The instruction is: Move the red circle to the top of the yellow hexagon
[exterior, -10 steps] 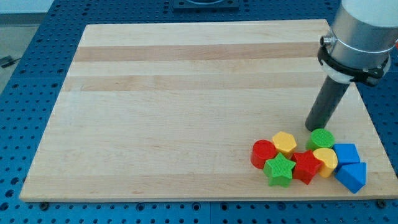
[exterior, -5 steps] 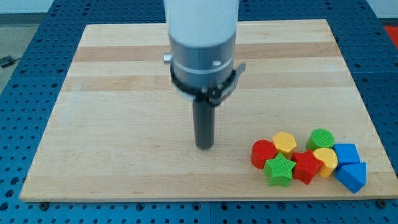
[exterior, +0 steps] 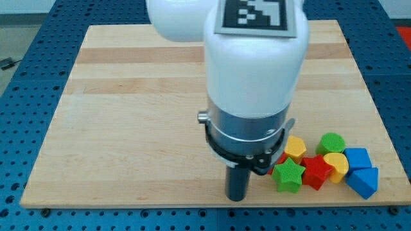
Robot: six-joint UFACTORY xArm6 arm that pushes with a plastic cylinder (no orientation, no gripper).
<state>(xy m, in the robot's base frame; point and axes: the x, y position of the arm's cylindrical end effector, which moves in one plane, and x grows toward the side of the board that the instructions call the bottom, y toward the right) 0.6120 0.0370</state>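
My tip [exterior: 237, 197] rests on the board near the view's bottom edge, left of the block cluster. The arm's body hides most of the red circle; only a sliver [exterior: 280, 158] shows beside the collar. The yellow hexagon [exterior: 295, 147] sits just right of the arm, above the green star [exterior: 288, 175]. The tip is left of and a little below the green star, with a gap between them.
A red star-like block [exterior: 315, 171], a yellow heart [exterior: 336, 165], a green circle [exterior: 332, 142] and two blue blocks [exterior: 357, 158] [exterior: 364, 181] crowd the view's bottom right. The wooden board [exterior: 128, 128] lies on a blue perforated table.
The arm swept from the view's right, above the cluster, across to the left, then down toward the view's bottom; it now covers the red circle. The blocks show no visible shift.
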